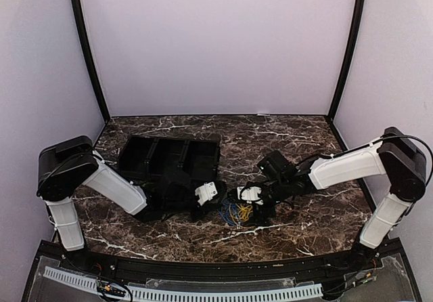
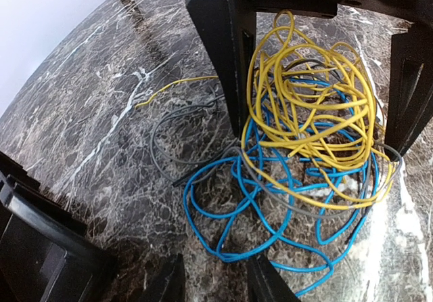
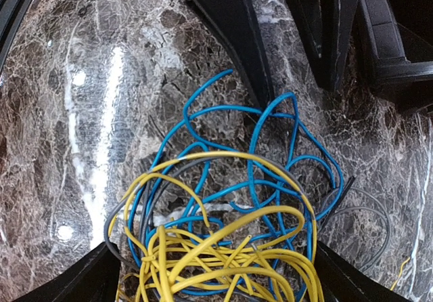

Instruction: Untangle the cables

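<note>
The cables lie in one tangle (image 1: 237,212) on the marble table between both grippers. The yellow cable (image 2: 311,99) is a dense coil on top of the blue cable (image 2: 270,207). The dark grey-black cable (image 2: 169,136) loops out to one side. My left gripper (image 2: 216,282) is open low over the table, with a blue loop just in front of its fingertips (image 2: 267,285). My right gripper (image 3: 213,282) is wide open and straddles the yellow coil (image 3: 223,254), with blue loops (image 3: 270,146) beyond it. Neither gripper holds anything.
A black tray with compartments (image 1: 169,156) stands behind the left gripper (image 1: 218,204), close to the tangle. The right gripper (image 1: 249,206) faces it across the cables. A yellow cable end (image 2: 169,89) trails out over the marble. Walls close in the table on three sides.
</note>
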`<move>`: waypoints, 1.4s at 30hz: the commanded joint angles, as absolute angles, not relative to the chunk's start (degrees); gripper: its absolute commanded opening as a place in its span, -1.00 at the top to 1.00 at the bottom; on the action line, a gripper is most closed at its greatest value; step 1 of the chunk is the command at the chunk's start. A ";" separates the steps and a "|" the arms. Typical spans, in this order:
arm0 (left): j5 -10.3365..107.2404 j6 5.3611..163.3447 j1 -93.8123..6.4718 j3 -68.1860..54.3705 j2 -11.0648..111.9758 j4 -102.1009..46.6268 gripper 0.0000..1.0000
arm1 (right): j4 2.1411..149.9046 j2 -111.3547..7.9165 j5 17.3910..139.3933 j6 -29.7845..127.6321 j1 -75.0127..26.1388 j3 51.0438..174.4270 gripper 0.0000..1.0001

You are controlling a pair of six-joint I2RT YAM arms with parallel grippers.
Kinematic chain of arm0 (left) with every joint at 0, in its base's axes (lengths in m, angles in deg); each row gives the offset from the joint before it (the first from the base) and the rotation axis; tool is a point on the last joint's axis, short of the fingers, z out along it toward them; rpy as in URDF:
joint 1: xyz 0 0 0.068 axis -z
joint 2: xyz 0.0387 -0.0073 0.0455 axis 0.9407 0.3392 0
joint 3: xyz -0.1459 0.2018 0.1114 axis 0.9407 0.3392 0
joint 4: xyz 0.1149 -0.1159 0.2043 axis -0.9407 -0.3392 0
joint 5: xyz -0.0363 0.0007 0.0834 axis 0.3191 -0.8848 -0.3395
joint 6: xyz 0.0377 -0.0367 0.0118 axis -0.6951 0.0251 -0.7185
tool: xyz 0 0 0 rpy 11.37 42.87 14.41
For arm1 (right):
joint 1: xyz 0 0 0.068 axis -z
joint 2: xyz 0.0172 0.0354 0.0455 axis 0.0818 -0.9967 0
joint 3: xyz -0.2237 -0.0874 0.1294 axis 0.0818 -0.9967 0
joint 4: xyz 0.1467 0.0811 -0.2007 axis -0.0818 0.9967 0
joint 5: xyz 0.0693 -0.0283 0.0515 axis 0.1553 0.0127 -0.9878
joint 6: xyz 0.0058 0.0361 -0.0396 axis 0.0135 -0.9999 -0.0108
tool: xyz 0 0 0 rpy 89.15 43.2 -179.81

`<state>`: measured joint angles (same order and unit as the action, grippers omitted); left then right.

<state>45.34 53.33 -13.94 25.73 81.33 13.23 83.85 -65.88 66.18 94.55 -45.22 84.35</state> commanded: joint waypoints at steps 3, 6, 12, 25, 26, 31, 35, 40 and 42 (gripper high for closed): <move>45.76 50.15 -13.06 22.77 82.74 11.75 0.47 | 80.54 -63.94 66.08 93.29 -45.57 82.89 -0.91; 45.75 50.02 -13.00 22.66 82.81 11.84 0.67 | 79.97 -63.72 66.29 92.97 -45.54 82.49 -0.90; 44.10 51.55 -12.95 25.19 80.20 13.73 1.00 | 79.68 -64.03 67.49 92.72 -45.40 82.44 -0.79; 34.42 64.64 -12.91 35.29 54.48 10.92 1.00 | 75.21 -66.42 74.22 94.79 -45.49 81.16 -0.03; 33.39 65.24 -12.94 35.29 51.00 9.70 1.00 | 75.25 -66.59 74.27 94.79 -45.48 81.28 -0.01; 27.67 68.60 -12.92 34.01 39.39 -0.23 1.00 | 75.21 -66.48 74.08 94.80 -45.43 81.26 0.33; 24.91 68.94 -12.93 32.03 31.34 -7.35 1.00 | 76.65 -67.21 74.10 94.81 -45.45 81.89 0.69; 20.21 68.80 -12.95 28.42 23.11 -14.40 1.00 | 77.14 -67.92 74.27 94.70 -45.46 82.49 0.78; 18.26 68.33 -12.93 25.53 20.29 -16.85 1.00 | 77.17 -68.02 74.45 94.68 -45.50 82.54 0.73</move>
<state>24.49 67.91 -12.98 31.11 26.16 -11.93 74.94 -66.71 73.21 94.70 -45.20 82.12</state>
